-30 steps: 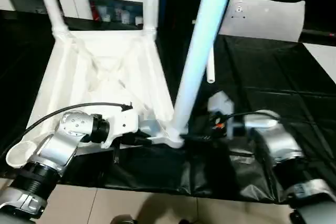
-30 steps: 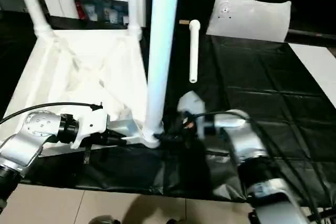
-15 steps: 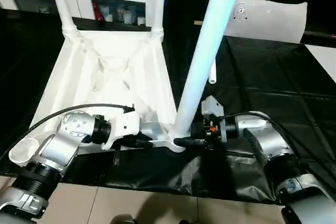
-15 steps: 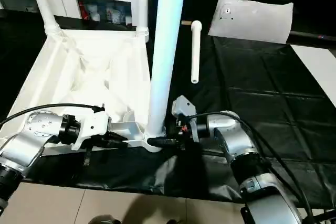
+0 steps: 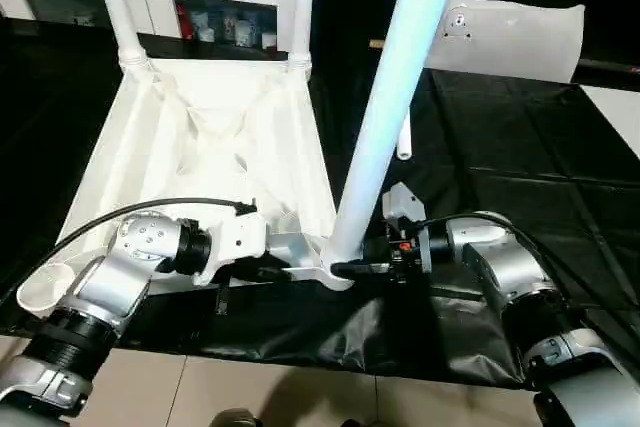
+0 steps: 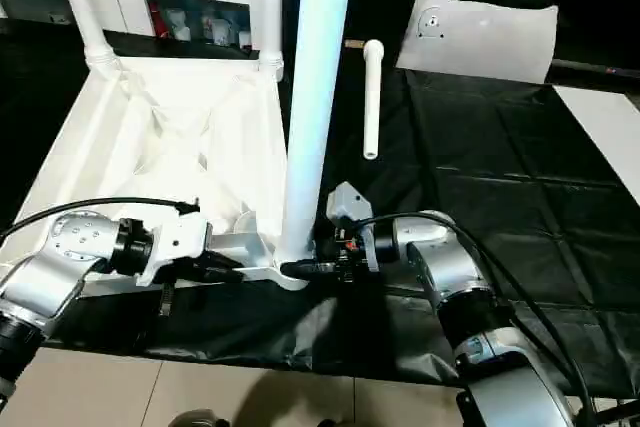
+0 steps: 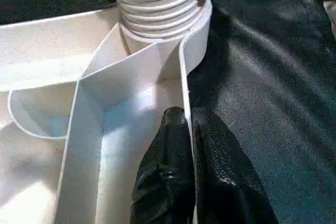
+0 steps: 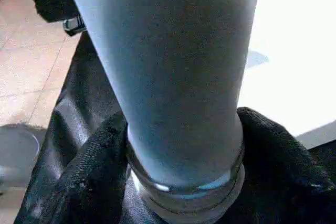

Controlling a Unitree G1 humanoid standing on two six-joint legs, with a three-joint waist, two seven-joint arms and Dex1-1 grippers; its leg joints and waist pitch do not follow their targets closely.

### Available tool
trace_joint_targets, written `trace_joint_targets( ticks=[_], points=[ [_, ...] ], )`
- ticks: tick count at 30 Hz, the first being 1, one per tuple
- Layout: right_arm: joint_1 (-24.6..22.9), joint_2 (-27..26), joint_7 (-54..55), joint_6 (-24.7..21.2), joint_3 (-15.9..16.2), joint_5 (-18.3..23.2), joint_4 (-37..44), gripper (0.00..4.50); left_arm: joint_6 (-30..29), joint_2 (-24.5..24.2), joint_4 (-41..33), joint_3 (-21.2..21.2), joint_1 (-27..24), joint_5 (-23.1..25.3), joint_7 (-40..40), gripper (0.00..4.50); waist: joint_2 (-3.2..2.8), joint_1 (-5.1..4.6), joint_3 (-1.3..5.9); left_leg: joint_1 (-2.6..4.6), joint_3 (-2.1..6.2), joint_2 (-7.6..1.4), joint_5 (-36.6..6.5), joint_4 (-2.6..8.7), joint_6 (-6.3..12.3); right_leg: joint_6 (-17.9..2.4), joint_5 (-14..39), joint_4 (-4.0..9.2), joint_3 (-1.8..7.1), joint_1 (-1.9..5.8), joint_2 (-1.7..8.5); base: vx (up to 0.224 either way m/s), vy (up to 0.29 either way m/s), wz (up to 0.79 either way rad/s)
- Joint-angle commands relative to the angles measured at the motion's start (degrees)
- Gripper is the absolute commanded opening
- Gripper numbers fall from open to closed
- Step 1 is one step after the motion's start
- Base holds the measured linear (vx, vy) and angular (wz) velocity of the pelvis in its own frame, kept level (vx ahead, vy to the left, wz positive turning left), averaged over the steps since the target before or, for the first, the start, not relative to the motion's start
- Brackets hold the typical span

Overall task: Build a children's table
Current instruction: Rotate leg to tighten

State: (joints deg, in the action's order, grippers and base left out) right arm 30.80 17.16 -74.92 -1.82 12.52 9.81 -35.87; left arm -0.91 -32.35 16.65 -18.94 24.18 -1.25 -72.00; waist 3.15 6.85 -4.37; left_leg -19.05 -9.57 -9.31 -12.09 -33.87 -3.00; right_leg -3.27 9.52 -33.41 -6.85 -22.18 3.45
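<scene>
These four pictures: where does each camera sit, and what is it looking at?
Left eye view: on the head, looking down at the upturned tabletop; silver forearms show.
Right eye view: same scene from slightly beside it; loose leg on the black sheet.
Left wrist view: along the left tool, pinching the tabletop's wall.
Right wrist view: along the right tool, around the near leg.
Both wrist views share that leg's base.

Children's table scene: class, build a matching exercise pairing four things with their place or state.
Things:
1. loose leg
2. near-corner leg
3. left gripper
4. right gripper

States:
A. closed on the tabletop rim
B. lying flat on the black sheet
C. fingers around a leg's base
D. standing upright in a socket

Pairs: 1-B, 2-D, 3-A, 4-C
</scene>
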Motion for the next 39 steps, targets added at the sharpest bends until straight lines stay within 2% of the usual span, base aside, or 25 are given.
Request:
trace_joint_targets(
  ticks=[1,4,7,10,11,12,13,14,15,16,17,18,19,20,21,22,23,24,25,26,27,29,33,35,39],
  points=[
    [-1.87,-0.32,0.06,-2.05,0.61,1.00,2.41,2.77,-1.65,1.94,-0.79,-2.80,0.24,1.03,0.88,0.00,-0.43,-0.39,4.17,-0.01,1.14,-5.03,-4.41,3.98,3.03,-9.85,13.99,2.96,4.63,3.02,6.56,0.000,0.000,0.00],
    [-5.40,-2.26,5.87,-4.52,0.24,0.84,6.14,2.77,-5.73,4.58,-0.18,-1.27,1.39,1.64,6.49,0.00,-0.45,-0.23,3.85,0.28,1.20,-5.11,-5.88,4.17,2.40,-8.88,16.77,3.49,4.68,2.75,6.64,0.000,0.000,0.00],
    [-7.89,-5.16,14.46,-5.92,0.55,-1.91,7.56,2.76,-10.80,8.74,-0.35,1.25,2.64,-0.39,11.69,0.00,-0.44,-0.62,3.15,0.61,1.48,-4.60,-12.00,4.42,0.24,-4.97,30.33,5.49,4.21,2.58,7.03,0.000,0.000,0.00],
    [-8.78,-8.94,22.34,-7.68,0.43,-4.10,7.31,2.76,-14.81,12.94,-0.48,2.85,4.38,-1.31,16.43,0.00,-0.46,-1.70,2.73,0.97,1.80,-4.25,-15.43,4.46,-0.41,-2.05,36.54,6.61,3.46,2.34,6.81,0.000,0.000,0.00],
    [-8.35,-11.90,27.74,-9.20,-0.41,-4.64,6.59,2.76,-17.67,15.86,-0.32,3.81,5.57,-1.58,19.87,0.00,-0.31,-2.21,2.63,1.41,2.02,-3.89,-18.11,4.15,-0.45,-0.31,40.10,7.55,2.64,2.18,6.84,0.000,0.000,0.00],
    [-7.41,-14.87,33.14,-11.01,-1.56,-4.67,5.64,2.76,-20.46,18.89,-0.02,4.96,6.73,-1.60,23.79,0.00,-0.73,-3.02,2.34,1.73,2.22,-3.84,-20.07,4.00,-0.95,0.78,42.31,8.27,1.83,2.07,6.73,-0.059,0.017,-0.07],
    [-6.26,-16.64,36.57,-11.67,-2.48,-4.57,4.27,2.76,-21.58,20.64,0.44,5.53,7.45,-1.52,26.07,0.00,-1.22,-3.70,2.39,2.71,2.56,-3.97,-23.05,3.56,-1.16,1.80,43.33,9.52,0.18,2.00,6.72,-0.063,0.031,-0.05],
    [-4.19,-19.81,42.82,-12.93,-4.15,-4.41,1.89,2.76,-23.67,23.78,1.22,6.58,8.74,-1.32,30.16,0.00,-1.53,-4.37,2.44,3.02,2.63,-4.40,-24.90,3.42,-1.14,1.71,42.01,9.82,-0.70,2.19,6.65,-0.063,0.031,-0.05],
    [-2.09,-22.18,47.62,-13.51,-5.67,-4.07,-0.64,2.76,-24.24,26.25,2.47,7.46,9.88,-0.58,34.25,0.00,-2.25,-5.59,2.57,1.43,3.71,-6.52,-29.93,5.05,-1.20,1.79,34.78,7.67,-2.06,4.50,6.05,-0.053,0.061,-0.09],
    [-0.41,-23.66,50.40,-13.36,-6.47,-3.91,-2.68,2.76,-24.23,27.81,3.64,7.88,10.67,-0.04,36.77,0.00,-3.02,-5.31,2.60,-0.44,4.57,-8.67,-33.92,7.51,-1.32,0.86,27.18,2.83,-0.93,6.38,5.36,-0.101,0.065,-0.14],
    [0.74,-24.82,52.08,-13.22,-7.15,-3.57,-4.07,2.76,-24.32,28.96,4.53,8.22,11.25,0.52,38.84,0.00,-3.44,-4.21,2.05,-3.22,2.82,-9.24,-42.59,11.83,-2.17,-0.71,12.87,-5.63,-0.16,6.45,3.15,-0.101,0.065,-0.14],
    [1.96,-26.08,53.88,-13.15,-7.99,-3.40,-5.65,2.76,-24.24,29.96,5.67,8.50,11.96,1.25,40.93,0.00,-2.01,-3.60,2.51,0.56,0.06,-6.65,-42.68,11.11,-2.36,-1.11,13.50,-5.68,2.62,3.22,2.59,-0.054,0.000,0.13],
    [2.48,-26.80,54.71,-13.49,-8.76,-3.13,-6.36,2.76,-24.30,30.30,6.10,8.57,12.28,1.49,41.57,0.00,1.07,-4.65,3.11,2.34,2.22,-2.81,-29.41,3.16,-2.73,-1.83,38.37,3.55,4.88,0.74,8.70,0.088,-0.074,0.05],
    [2.55,-26.94,54.83,-13.64,-8.99,-2.97,-6.48,2.76,-24.33,30.31,6.11,8.57,12.29,1.48,41.58,0.00,0.86,-3.19,3.52,1.18,1.48,-1.52,-19.04,0.88,-1.55,0.15,45.71,5.47,5.78,1.64,10.50,0.120,-0.102,0.02],
    [2.82,-27.61,55.64,-14.22,-9.95,-2.85,-6.89,2.76,-24.58,30.36,5.92,8.55,12.33,1.68,41.68,0.00,0.67,-1.85,3.77,-1.41,1.95,-2.54,-5.80,1.16,1.29,1.04,42.87,4.92,7.67,3.28,11.17,0.090,-0.079,-0.17],
    [2.82,-27.61,55.64,-14.22,-9.95,-2.85,-6.89,2.76,-24.58,30.36,5.92,8.55,12.33,1.68,41.68,0.00,0.17,-1.43,3.90,-1.86,1.86,-2.83,-2.47,2.27,1.59,0.15,37.09,4.10,7.09,3.45,9.82,0.064,-0.054,-0.04],
    [2.86,-27.64,55.70,-14.15,-9.85,-3.48,-6.99,2.76,-24.68,30.18,5.61,8.49,12.27,1.88,41.44,0.00,-0.33,-1.80,4.02,-1.90,1.58,-3.28,0.73,3.39,1.79,-2.69,22.47,2.27,5.89,2.91,6.96,0.000,0.000,0.00],
    [2.78,-27.62,55.33,-14.21,-9.66,-3.87,-6.96,2.76,-24.79,30.03,5.33,8.50,12.16,1.94,41.18,0.00,-0.66,-2.20,4.55,-1.81,1.52,-3.58,2.60,3.37,2.64,-5.90,9.55,0.76,5.35,3.02,5.90,0.063,-0.027,-0.03],
    [2.72,-27.88,55.13,-14.62,-9.91,-4.00,-7.01,2.76,-25.11,29.95,4.91,8.69,11.96,2.11,40.99,0.00,-0.57,-2.37,4.88,-1.78,1.35,-3.56,4.27,3.02,4.40,-8.61,0.61,0.00,5.37,3.16,5.89,0.000,0.000,0.00],
    [2.76,-28.29,55.06,-15.07,-10.32,-3.99,-7.45,2.76,-25.58,29.58,4.44,8.91,11.60,2.32,40.68,0.00,-0.65,-2.38,4.94,-1.86,1.27,-3.51,4.51,2.96,5.26,-9.70,-1.59,-0.11,5.31,3.32,5.98,0.000,0.000,0.00],
    [2.80,-28.39,54.99,-15.08,-10.29,-4.04,-7.73,2.76,-25.63,29.31,4.36,8.91,11.45,2.39,40.53,0.00,-0.79,-2.35,4.69,-1.89,1.03,-3.49,3.07,3.00,6.39,-10.92,-1.29,0.37,5.23,3.32,6.18,0.000,0.000,0.00],
    [2.90,-28.34,55.03,-14.54,-9.89,-4.50,-8.25,2.76,-25.57,28.74,4.30,9.10,11.16,2.41,40.53,0.00,-0.92,-2.31,4.51,-1.77,0.95,-3.62,-0.07,3.17,6.10,-10.78,4.16,1.20,5.14,3.49,6.36,0.000,0.000,0.00],
    [3.11,-28.26,54.92,-13.89,-9.91,-4.98,-8.92,2.76,-25.29,27.86,4.08,9.37,10.45,2.46,40.27,0.00,-0.99,-2.65,4.20,-1.38,0.98,-4.07,-5.12,3.70,3.27,-9.08,13.30,2.13,5.19,3.24,6.30,0.000,0.000,0.00],
    [3.11,-28.20,54.23,-13.69,-10.35,-4.98,-8.97,2.76,-25.22,27.49,3.97,9.51,10.12,2.58,40.22,0.00,-0.90,-2.69,4.24,-1.35,0.97,-4.05,-5.69,3.71,2.80,-8.48,14.58,2.26,5.29,3.25,6.40,0.000,0.000,0.00],
    [3.21,-27.86,53.46,-13.56,-10.90,-4.75,-9.17,3.48,-25.13,26.93,3.62,9.29,9.72,2.99,39.85,0.00,-0.76,-2.76,4.35,-1.54,0.93,-4.01,-4.05,3.67,3.20,-8.24,12.80,2.04,5.33,3.28,6.39,0.000,0.000,0.00]
  ],
)
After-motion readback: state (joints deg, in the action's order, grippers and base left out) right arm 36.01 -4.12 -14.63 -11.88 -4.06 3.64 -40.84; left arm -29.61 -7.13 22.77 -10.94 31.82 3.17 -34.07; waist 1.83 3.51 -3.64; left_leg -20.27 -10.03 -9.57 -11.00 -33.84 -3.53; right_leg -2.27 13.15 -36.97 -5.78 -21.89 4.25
